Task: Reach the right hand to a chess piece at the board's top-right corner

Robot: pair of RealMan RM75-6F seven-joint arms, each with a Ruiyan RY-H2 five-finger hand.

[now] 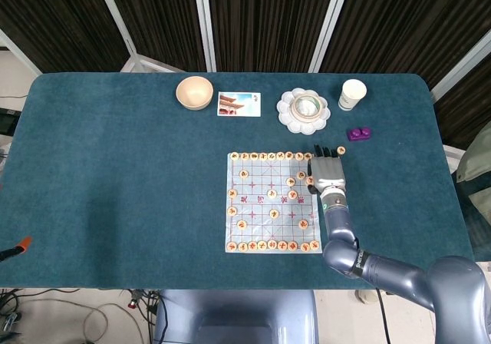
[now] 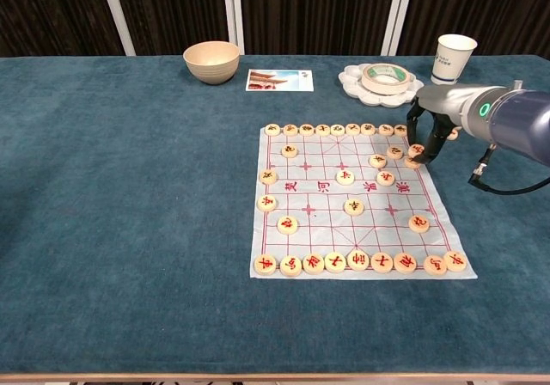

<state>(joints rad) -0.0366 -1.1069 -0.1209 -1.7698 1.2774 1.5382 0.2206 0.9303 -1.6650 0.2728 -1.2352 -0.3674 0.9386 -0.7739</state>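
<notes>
The paper chess board [image 1: 261, 206] [image 2: 326, 204] lies on the blue table with round wooden pieces in rows along its far and near edges. The top-right corner piece [image 1: 308, 157] [image 2: 401, 131] ends the far row. My right hand [image 1: 328, 172] [image 2: 434, 114] hovers over the board's right edge just beside that corner. Its fingers [image 2: 412, 136] are spread and point down around a loose piece [image 2: 417, 150], holding it. The left hand shows in neither view.
One piece [image 1: 341, 150] lies off the board to the right of the hand. Behind it sit a purple object [image 1: 358, 133], a paper cup [image 1: 352, 94] and a white plate [image 1: 304, 110] holding a tape roll. Further left are a card [image 1: 238, 104] and a bowl [image 1: 194, 92].
</notes>
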